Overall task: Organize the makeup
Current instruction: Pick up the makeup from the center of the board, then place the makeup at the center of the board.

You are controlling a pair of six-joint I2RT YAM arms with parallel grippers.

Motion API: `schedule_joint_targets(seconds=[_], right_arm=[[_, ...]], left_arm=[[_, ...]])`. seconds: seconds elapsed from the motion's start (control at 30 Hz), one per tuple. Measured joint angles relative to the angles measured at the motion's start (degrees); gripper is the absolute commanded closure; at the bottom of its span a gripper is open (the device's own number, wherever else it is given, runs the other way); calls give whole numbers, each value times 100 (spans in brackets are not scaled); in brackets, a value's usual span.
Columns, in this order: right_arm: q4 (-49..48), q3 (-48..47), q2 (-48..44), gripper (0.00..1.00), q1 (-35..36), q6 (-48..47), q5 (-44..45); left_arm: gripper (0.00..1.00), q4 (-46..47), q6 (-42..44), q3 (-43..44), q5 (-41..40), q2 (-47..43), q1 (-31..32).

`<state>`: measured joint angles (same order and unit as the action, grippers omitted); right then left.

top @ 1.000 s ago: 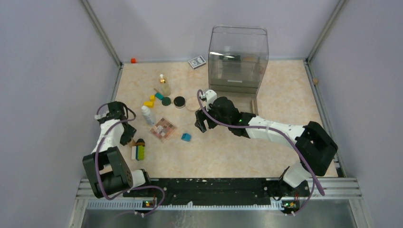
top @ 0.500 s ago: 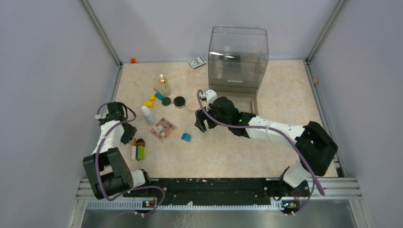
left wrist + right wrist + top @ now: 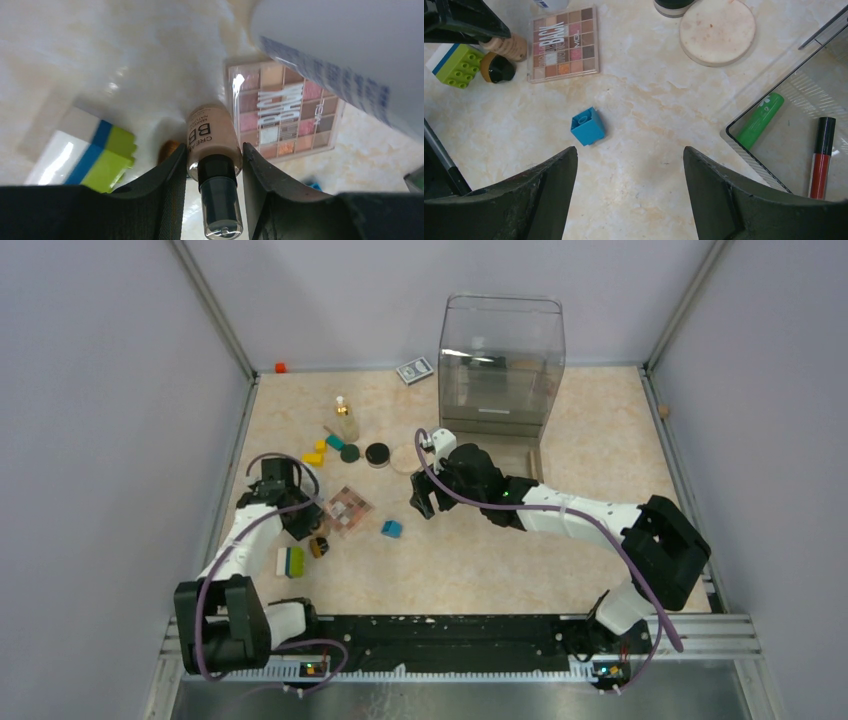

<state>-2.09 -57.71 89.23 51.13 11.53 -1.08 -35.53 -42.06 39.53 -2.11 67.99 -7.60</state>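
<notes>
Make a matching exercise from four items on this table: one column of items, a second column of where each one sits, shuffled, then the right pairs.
Items
1. tan cream tube with black cap
2. small blue plastic cube
3. green plastic tube
4. beige round disc

Places
A. inside the clear plastic tray, beside a red tube
B. beside the black round compact
C. between the jaws of the left gripper
D. alone on the bare marbled tabletop

Pairs: 1-C, 2-D, 3-A, 4-B
</notes>
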Motion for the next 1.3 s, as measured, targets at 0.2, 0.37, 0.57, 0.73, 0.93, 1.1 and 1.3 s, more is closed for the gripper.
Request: schedule_joint_targets(seconds=[0.2, 0.37, 0.57, 0.73, 0.93, 1.1, 1.3], right_arm=[[2, 0, 0, 24, 0, -2, 7], [2, 0, 0, 24, 0, -2, 20], [2, 0, 0, 24, 0, -2, 22], [4, 0, 0, 24, 0, -17, 46], [9, 0, 0, 24, 0, -52, 151], [9, 0, 0, 24, 0, -57, 175], [-4, 0, 0, 24, 0, -55, 214]], left_arm=[[87, 118, -452, -28, 129, 68, 793], [60, 129, -623, -31, 81, 74, 944], [37, -114, -599, -15, -24, 94, 970], [26, -553, -573, 24, -164, 118, 981], [13, -861, -522, 280, -358, 114, 981], [3, -960, -446, 586, -428, 31, 981], [1, -1005, -260, 1228, -407, -136, 981]])
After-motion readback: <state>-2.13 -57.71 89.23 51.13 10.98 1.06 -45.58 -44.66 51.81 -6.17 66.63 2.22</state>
